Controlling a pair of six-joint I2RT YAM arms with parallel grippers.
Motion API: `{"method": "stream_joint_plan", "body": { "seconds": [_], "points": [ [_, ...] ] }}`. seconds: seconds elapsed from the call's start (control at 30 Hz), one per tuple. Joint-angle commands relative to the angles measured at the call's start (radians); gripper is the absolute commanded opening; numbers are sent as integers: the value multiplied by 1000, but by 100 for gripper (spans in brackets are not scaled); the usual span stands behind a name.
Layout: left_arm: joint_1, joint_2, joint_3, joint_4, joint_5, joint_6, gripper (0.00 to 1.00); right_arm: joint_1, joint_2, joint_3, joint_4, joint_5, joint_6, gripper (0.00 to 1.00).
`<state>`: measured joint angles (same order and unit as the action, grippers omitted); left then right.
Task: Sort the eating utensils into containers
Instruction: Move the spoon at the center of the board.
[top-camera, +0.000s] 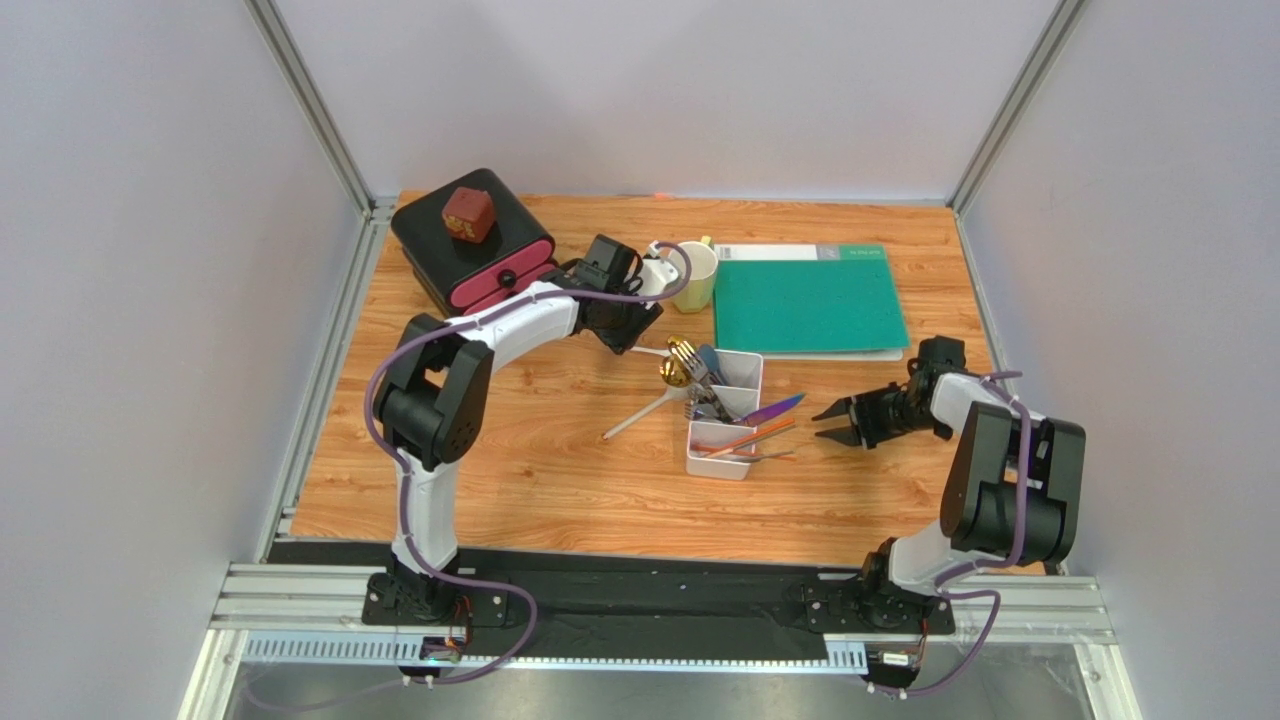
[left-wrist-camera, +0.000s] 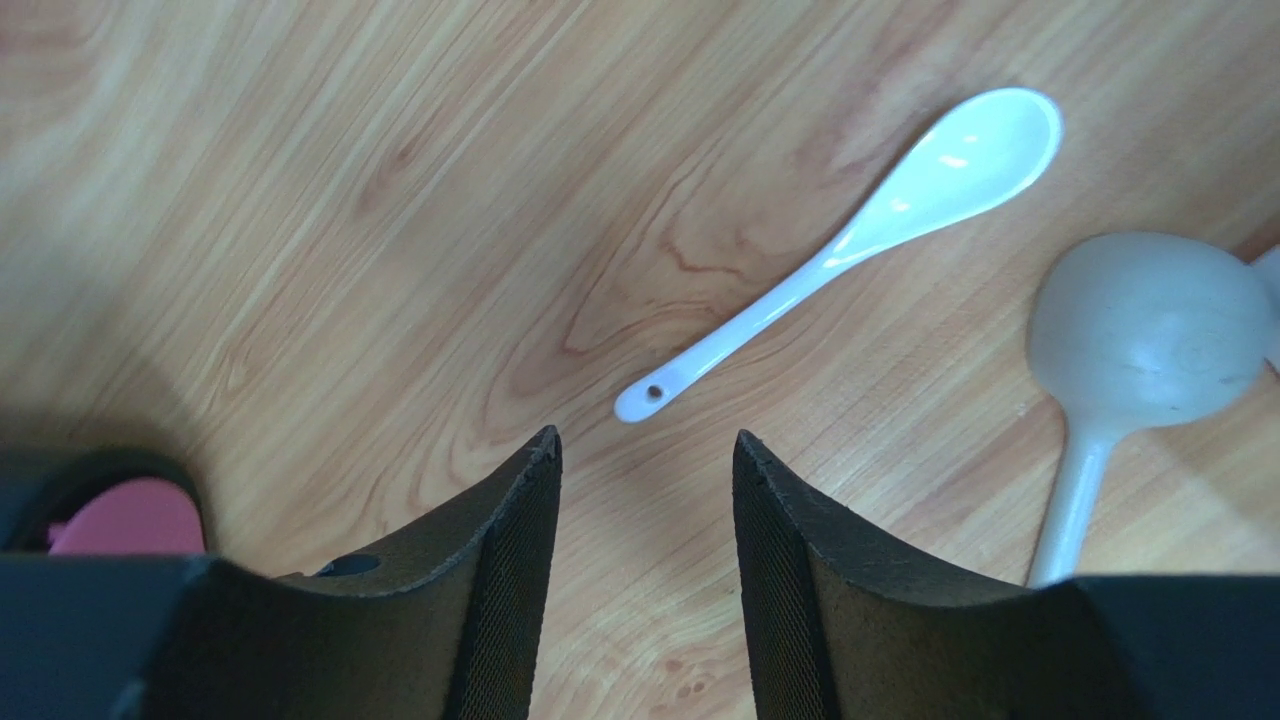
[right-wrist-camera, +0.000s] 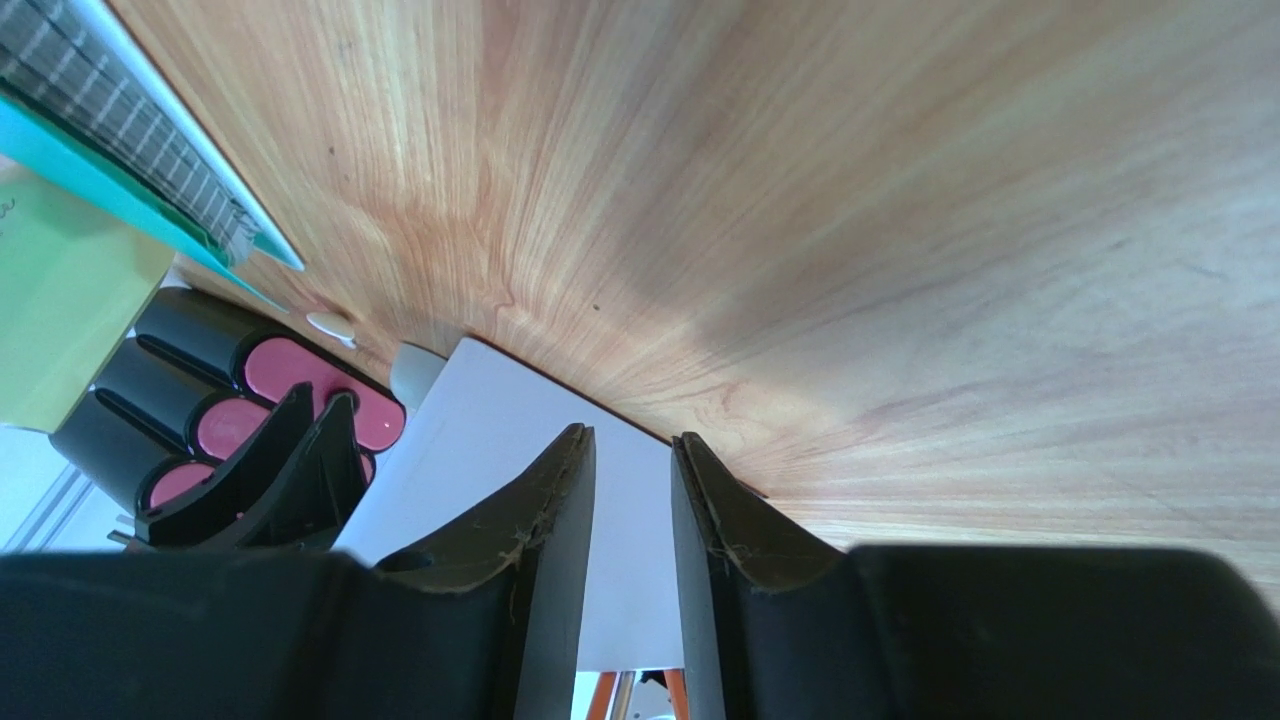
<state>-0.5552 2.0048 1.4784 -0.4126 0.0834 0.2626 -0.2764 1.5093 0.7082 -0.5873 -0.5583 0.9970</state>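
The white divided tray (top-camera: 741, 365) stands mid-table and holds a silver fork (top-camera: 681, 357), a blue spoon, purple utensils (top-camera: 774, 408) and orange-brown sticks (top-camera: 747, 441). A white spoon (top-camera: 639, 417) lies on the wood to its left. In the left wrist view this white spoon (left-wrist-camera: 857, 240) lies ahead of my left gripper (left-wrist-camera: 646, 435), which is open and empty just short of the handle's end. A larger pale spoon (left-wrist-camera: 1142, 330) lies at the right. My right gripper (top-camera: 824, 428) hovers right of the tray. Its jaws (right-wrist-camera: 631, 435) stand narrowly open and empty, facing the tray wall (right-wrist-camera: 496, 420).
A black box with pink drawers (top-camera: 473, 248), a red-brown block (top-camera: 469, 215) on top, sits at the back left. A pale yellow cup (top-camera: 694, 278) and a green mat (top-camera: 809, 300) lie at the back. Grey walls close in both sides.
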Motion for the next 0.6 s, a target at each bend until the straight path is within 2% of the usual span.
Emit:
{"method": "stream_joint_plan", "body": {
  "seconds": [0.0,0.33,0.57],
  "points": [
    [0,0,49,16,151,98,52,-4,28,46,1,-20,2,30],
    [1,84,177,-78,274,112,53,-3,48,103,-20,-17,2,30],
    [1,132,206,-109,280,110,53,-4,52,122,-32,-15,0,30]
  ]
}}
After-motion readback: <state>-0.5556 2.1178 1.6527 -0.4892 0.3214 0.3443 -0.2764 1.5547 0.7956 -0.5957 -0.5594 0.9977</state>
